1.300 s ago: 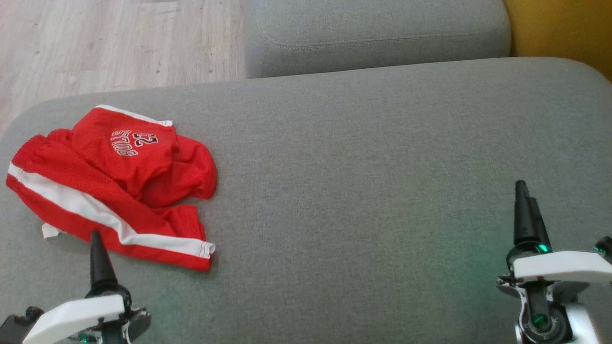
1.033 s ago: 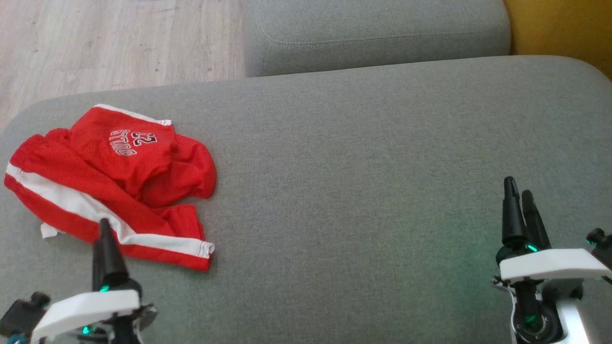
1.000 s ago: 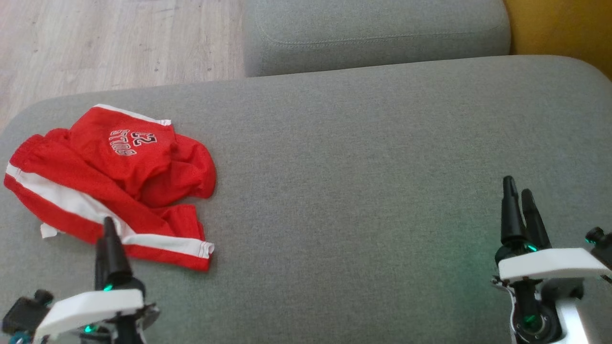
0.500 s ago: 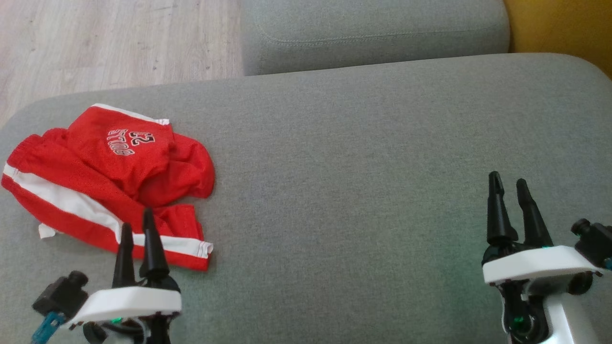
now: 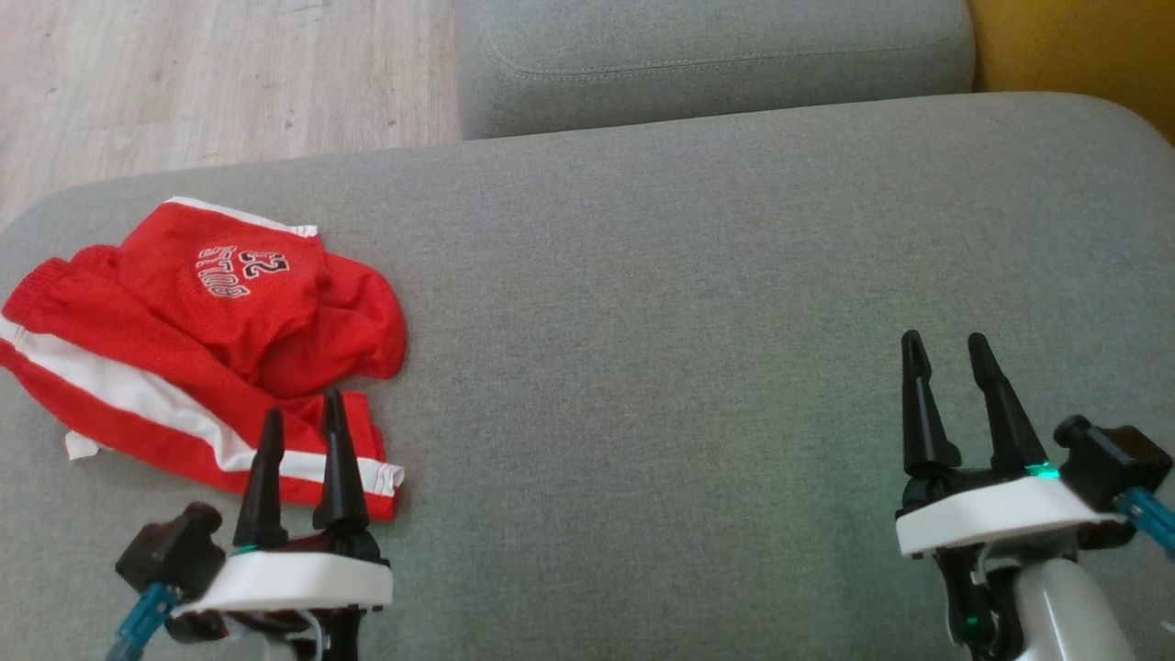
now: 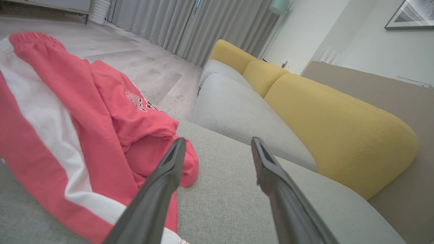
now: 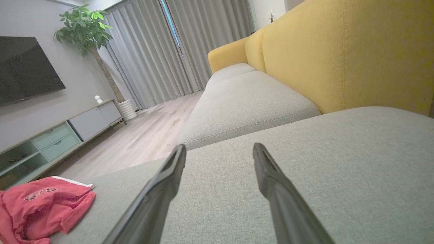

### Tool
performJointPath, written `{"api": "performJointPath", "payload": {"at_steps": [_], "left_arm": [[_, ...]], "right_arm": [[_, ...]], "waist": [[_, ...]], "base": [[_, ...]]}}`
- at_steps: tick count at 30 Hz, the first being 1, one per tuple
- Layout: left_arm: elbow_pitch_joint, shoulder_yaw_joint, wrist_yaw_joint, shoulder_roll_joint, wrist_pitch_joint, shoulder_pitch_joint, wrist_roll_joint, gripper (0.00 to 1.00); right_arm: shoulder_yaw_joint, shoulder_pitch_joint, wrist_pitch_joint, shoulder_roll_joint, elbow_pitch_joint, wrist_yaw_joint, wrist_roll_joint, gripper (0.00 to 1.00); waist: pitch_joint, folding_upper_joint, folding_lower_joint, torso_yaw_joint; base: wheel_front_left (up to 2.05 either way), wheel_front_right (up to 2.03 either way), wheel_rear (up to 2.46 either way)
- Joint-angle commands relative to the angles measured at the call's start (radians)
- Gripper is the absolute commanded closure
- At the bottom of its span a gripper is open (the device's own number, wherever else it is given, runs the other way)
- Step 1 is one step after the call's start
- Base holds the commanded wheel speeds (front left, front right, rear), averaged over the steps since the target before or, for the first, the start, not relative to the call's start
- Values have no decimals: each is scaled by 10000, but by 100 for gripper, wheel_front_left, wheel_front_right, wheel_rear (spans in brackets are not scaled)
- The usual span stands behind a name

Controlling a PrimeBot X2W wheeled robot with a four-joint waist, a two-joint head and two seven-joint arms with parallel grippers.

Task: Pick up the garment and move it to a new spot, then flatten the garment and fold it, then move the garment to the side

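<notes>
On your left gripper (image 5: 303, 404) the jaws stand wide and empty, their tips over the near right corner of the red shorts (image 5: 184, 312); whether they touch the cloth, you cannot tell. In the left wrist view one finger lies across the shorts' (image 6: 84, 112) edge and the other over bare cushion. On your right gripper (image 5: 945, 337) the jaws are just as wide and empty, well apart from the shorts, over the near right of the grey sofa cushion (image 5: 688, 275). The shorts lie crumpled at the cushion's far left, one leg folded over the other, the white side stripe (image 5: 138, 404) running along the near edge. Expect thin mesh: light, limp, a little slippery, and likely to drag extra layers if you pinch deep. Take the hemmed corner by the stripe, or the waistband at the far left, where doubled fabric should give a firmer bite. Compared with a second ago, both grippers have rolled so that each pair of fingers shows side by side instead of edge-on; the left has moved right and up to the hem, and the right has drifted left. The shorts lie as they did; the camera shifted a little.
</notes>
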Motion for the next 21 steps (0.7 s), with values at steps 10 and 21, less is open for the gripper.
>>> {"api": "performJointPath", "payload": {"at_steps": [10, 21], "left_arm": [[-580, -132, 154, 108, -402, -364, 1622, 0], [-724, -684, 591, 357, -724, -401, 3263, 0]], "right_arm": [[371, -304, -429, -72, -573, 40, -1600, 0], [579, -268, -753, -78, -809, 44, -3079, 0]], "waist": [[32, 0, 0, -72], [47, 0, -1, -47]], "base": [[0, 0, 0], [0, 0, 0]]}}
